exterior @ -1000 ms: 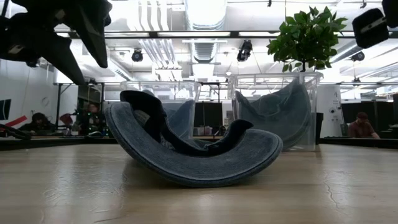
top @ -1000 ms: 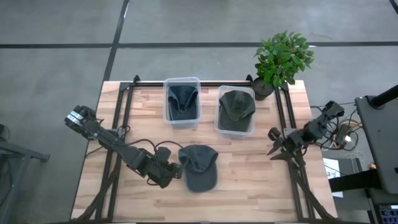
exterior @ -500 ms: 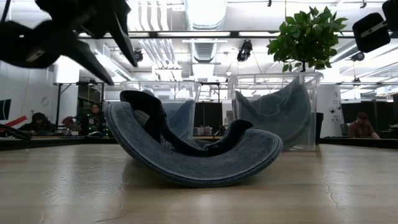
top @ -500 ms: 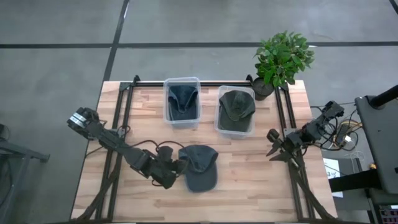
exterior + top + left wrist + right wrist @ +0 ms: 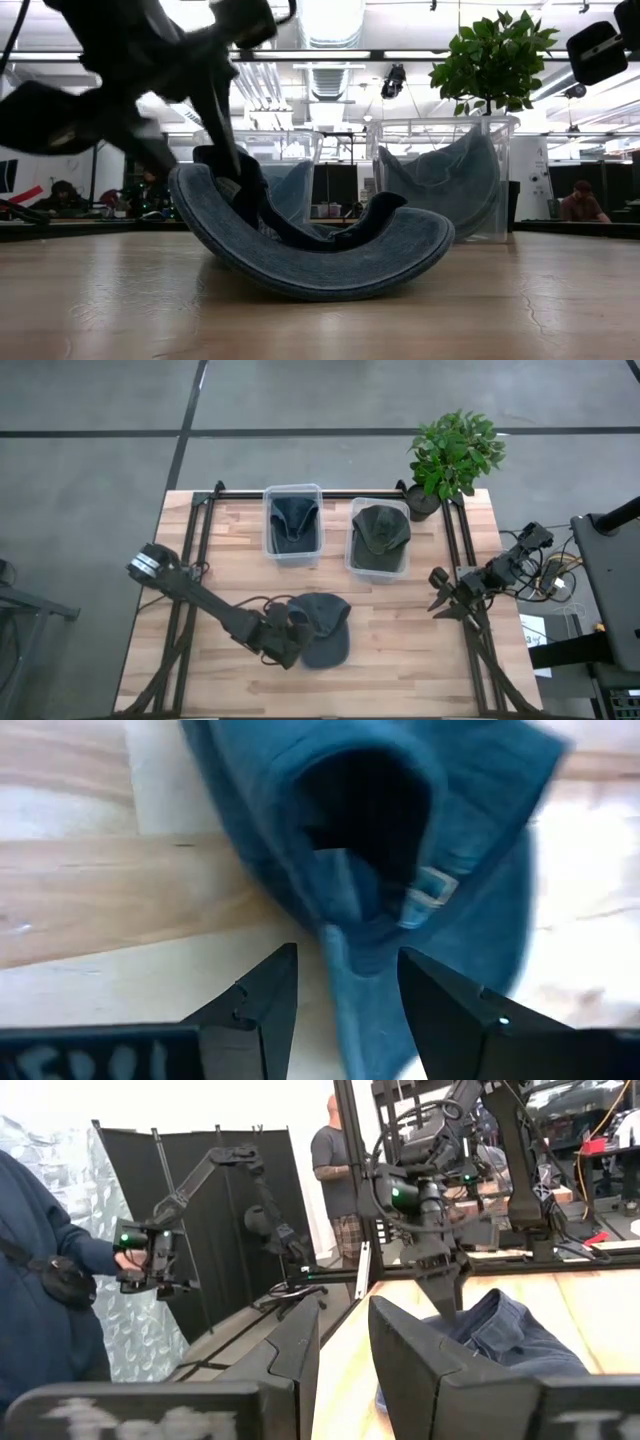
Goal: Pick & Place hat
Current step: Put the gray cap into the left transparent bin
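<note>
Wooden table [image 5: 400, 630], left pincer [image 5: 340, 990] spread open over blue hat [image 5: 322, 628], right pincer [image 5: 437, 598] open

We see two dark, slender arms built of jointed segments. Near the hat [image 5: 322, 628], our left gripper [image 5: 340, 995] ends in two black, wedge-shaped fingers [image 5: 262, 1000] with flat inner faces; a pale worn edge runs along one, and a small bright dot marks the other. The left arm's far joint, away from the hat, carries a pale grey cap. Thin black cables loop along it. Our right gripper [image 5: 343, 1342] shows two broad, matte black fingers, tapered like blades, above a blurred white marking.
</note>
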Robot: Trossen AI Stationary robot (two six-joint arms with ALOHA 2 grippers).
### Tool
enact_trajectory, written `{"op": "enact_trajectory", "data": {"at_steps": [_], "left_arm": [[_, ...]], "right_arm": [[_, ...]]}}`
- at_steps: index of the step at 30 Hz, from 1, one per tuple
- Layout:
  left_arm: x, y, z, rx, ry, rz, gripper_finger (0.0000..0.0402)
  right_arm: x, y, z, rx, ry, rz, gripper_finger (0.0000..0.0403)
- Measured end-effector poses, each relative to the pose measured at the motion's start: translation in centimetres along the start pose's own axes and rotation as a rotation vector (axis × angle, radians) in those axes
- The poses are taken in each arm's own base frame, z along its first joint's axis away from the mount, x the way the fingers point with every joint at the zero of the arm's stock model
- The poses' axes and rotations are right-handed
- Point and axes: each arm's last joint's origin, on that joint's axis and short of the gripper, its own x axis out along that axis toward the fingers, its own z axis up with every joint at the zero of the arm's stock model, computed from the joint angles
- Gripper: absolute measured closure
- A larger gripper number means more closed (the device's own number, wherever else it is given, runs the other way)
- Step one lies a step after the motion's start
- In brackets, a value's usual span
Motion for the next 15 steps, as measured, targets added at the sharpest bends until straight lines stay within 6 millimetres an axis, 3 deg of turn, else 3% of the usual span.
{"op": "enact_trajectory", "data": {"at_steps": [15], "left_arm": [[3.6,0.6,-1.3,-0.022,0.051,0.056,0.0238]], "right_arm": [[0.0,0.0,0.0,-0.005,0.005,0.0,0.0316]]}}
